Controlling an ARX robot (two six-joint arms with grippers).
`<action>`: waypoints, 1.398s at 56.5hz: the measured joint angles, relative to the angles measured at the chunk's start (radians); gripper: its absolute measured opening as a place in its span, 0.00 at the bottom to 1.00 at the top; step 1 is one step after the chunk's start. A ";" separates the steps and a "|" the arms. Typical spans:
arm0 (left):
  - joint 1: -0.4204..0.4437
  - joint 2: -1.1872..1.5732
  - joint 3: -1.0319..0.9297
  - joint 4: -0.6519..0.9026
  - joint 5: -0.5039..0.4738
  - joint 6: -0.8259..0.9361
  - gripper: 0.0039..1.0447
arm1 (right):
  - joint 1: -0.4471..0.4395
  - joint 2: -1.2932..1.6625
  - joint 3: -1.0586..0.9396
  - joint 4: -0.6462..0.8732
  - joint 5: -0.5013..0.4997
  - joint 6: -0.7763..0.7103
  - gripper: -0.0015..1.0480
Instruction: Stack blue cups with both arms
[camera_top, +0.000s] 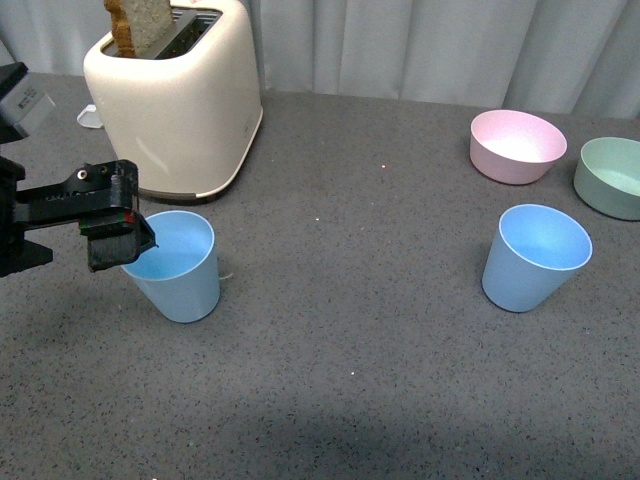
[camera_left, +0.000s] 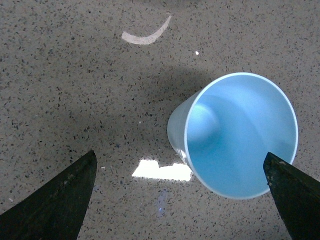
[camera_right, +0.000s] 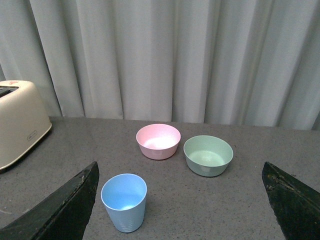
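Nearest the viewer, the black toothed left gripper (camera_top: 115, 235) stands released, jaws spread wide, at the left rim of a light blue tapered plastic cup (camera_top: 178, 268) upright on the grey speckled tabletop (camera_top: 350, 350). In the wrist view one finger (camera_left: 292, 197) overlaps that rim; contact cannot be confirmed. The second light blue tapered plastic cup (camera_top: 535, 258) stands well apart to the right, in front of a pink round bowl (camera_top: 517, 145) and a pale green round bowl (camera_top: 610, 178), the latter cut by the frame edge. The right gripper (camera_right: 180, 165), visible only from its own wrist, is spread open and empty. A cream two-slot toaster (camera_top: 180, 110) holds a slice of brown bread (camera_top: 140, 25), cropped at the top. The small mark (camera_right: 31, 134) on the toaster's side is too small to read. A small white object (camera_top: 88, 117) behind the toaster is partly hidden and unidentifiable.
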 joint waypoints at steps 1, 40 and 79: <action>0.000 0.012 0.010 -0.006 0.000 0.000 0.94 | 0.000 0.000 0.000 0.000 0.000 0.000 0.91; 0.002 0.210 0.196 -0.138 0.005 -0.086 0.50 | 0.000 0.000 0.000 0.000 0.000 0.000 0.91; -0.185 0.195 0.301 -0.215 -0.030 -0.132 0.03 | 0.000 0.000 0.000 0.000 0.000 0.000 0.91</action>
